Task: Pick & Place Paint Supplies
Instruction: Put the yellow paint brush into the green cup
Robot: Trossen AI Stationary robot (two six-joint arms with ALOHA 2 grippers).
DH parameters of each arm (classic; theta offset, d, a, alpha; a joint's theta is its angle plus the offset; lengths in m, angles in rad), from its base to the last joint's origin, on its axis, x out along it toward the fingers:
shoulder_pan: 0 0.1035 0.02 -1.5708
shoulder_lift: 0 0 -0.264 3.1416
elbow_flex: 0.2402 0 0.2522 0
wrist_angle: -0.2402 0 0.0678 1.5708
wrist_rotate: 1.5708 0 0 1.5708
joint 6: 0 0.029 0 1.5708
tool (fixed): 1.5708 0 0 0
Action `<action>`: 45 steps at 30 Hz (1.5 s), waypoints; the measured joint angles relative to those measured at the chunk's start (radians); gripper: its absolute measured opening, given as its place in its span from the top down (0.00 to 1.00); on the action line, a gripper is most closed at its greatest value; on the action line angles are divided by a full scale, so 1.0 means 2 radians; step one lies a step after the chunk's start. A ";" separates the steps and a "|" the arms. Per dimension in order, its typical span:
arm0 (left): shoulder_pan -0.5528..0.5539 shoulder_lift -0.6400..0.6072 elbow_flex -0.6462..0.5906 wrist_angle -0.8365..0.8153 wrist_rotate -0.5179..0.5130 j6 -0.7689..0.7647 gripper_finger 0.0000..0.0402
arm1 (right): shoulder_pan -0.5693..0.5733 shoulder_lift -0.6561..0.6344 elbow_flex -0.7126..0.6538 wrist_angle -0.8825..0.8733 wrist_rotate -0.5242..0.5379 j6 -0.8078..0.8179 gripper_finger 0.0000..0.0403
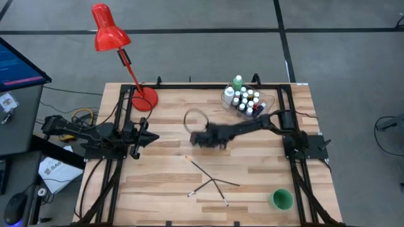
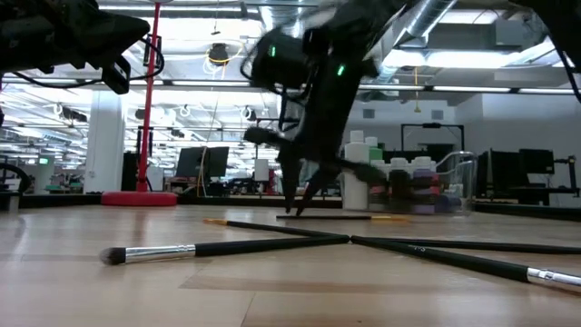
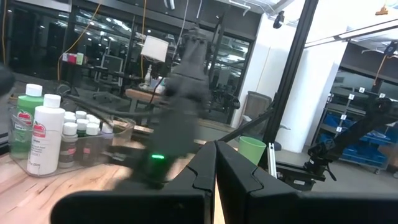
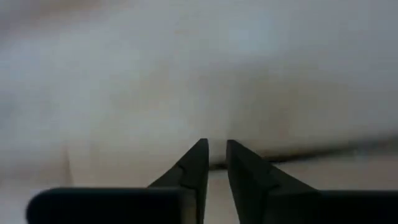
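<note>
We list: right gripper (image 2: 304, 204) at surface (image 1: 164, 183) centre, fingers nearly together over a paintbrush (image 2: 331, 216); left gripper (image 3: 215, 163) closed, at nine o'clock.

Red lamp (image 1: 110, 31), green cup (image 1: 281, 199), pale striped wooden table (image 1: 164, 183).

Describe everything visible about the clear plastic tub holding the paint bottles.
The clear plastic tub sits at the table's far edge toward the right arm's side, upright, transparent and low-walled. It holds small white-capped bottles plus a taller green bottle and taller white bottle. No gripper touches it.
</note>
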 joint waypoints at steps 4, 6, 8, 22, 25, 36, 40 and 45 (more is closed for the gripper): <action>0.000 0.000 0.000 0.002 0.000 0.000 1.00 | 0.033 -0.016 -0.001 -0.028 -0.009 -0.002 0.89; 0.000 0.000 0.000 0.003 0.000 0.000 1.00 | 0.041 -0.021 0.001 -0.046 -0.007 -0.001 0.90; 0.000 0.002 0.000 0.005 0.000 0.000 1.00 | 0.048 -0.026 -0.001 -0.086 -0.008 0.004 0.91; 0.000 0.010 0.000 0.007 0.000 0.000 1.00 | 0.047 -0.057 0.003 -0.153 -0.005 -0.085 0.83; 0.000 0.012 0.000 0.009 0.000 0.000 1.00 | 0.023 -0.057 0.017 -0.166 -0.004 -0.159 0.77; 0.000 0.016 0.000 0.010 0.000 0.000 1.00 | -0.085 -0.056 0.033 -0.176 -0.019 -0.311 0.44; 0.000 0.016 0.000 0.010 0.000 0.000 1.00 | -0.100 -0.056 0.033 -0.162 -0.023 -0.336 0.39; 0.000 0.016 0.000 0.010 0.000 0.000 1.00 | -0.100 -0.053 0.033 -0.125 -0.045 -0.354 0.39</action>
